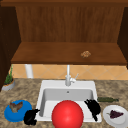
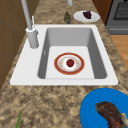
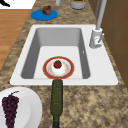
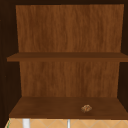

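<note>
Hovering at the sink (image 1: 42,100), our left hand (image 1: 30,117) curls empty off its front-left corner beside the blue plate (image 1: 17,111); our right hand (image 1: 93,107) hangs relaxed over its right rim.

two hands (image 1: 31,117) (image 1: 93,107), three plates (image 1: 16,113) (image 1: 115,120) (image 3: 58,68), one bottle (image 3: 57,100), one faucet (image 1: 68,77).

A kitchen: sink (image 1: 45,86), faucet (image 1: 68,75), wooden cabinet shelf (image 1: 50,53).
</note>
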`<act>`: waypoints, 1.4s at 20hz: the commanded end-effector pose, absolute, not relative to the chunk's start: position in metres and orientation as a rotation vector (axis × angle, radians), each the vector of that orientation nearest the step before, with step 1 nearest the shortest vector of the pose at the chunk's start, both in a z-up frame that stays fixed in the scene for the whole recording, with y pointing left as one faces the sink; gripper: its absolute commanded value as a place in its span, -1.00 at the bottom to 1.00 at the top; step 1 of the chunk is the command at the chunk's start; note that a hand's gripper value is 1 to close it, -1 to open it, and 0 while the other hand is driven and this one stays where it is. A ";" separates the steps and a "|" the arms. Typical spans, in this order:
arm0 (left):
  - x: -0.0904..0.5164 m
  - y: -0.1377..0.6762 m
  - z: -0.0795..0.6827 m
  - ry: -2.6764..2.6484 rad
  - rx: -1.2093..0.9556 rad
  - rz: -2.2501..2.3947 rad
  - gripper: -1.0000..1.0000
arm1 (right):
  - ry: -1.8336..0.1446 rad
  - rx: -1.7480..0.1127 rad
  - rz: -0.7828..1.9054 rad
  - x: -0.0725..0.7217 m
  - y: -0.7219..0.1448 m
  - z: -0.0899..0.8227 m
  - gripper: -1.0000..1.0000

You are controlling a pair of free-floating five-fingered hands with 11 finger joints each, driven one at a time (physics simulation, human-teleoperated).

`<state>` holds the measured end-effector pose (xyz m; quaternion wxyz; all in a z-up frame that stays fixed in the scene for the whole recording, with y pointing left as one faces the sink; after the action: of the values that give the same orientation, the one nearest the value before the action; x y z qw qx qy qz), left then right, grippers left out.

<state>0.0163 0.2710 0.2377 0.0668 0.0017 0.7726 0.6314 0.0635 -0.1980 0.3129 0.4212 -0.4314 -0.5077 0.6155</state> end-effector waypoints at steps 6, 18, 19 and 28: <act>0.016 0.271 0.238 2.330 0.001 1.901 0.00 | -1.253 -1.096 1.497 0.131 -0.196 0.331 -1.00; 0.017 0.271 0.238 2.332 -0.003 1.898 0.00 | -1.194 -1.144 1.464 0.216 -0.179 0.380 -1.00; 0.017 0.271 0.238 2.332 -0.003 1.898 0.00 | -1.189 -1.147 1.460 0.223 -0.177 0.384 -1.00; 0.017 0.271 0.238 2.332 -0.004 1.897 0.00 | -1.159 -1.168 1.434 0.291 -0.160 0.423 -1.00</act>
<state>0.0166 0.2708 0.2376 0.0674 -0.0014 0.7740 0.6296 0.2701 -0.1668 0.4111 0.4513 -0.4662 -0.4790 0.5912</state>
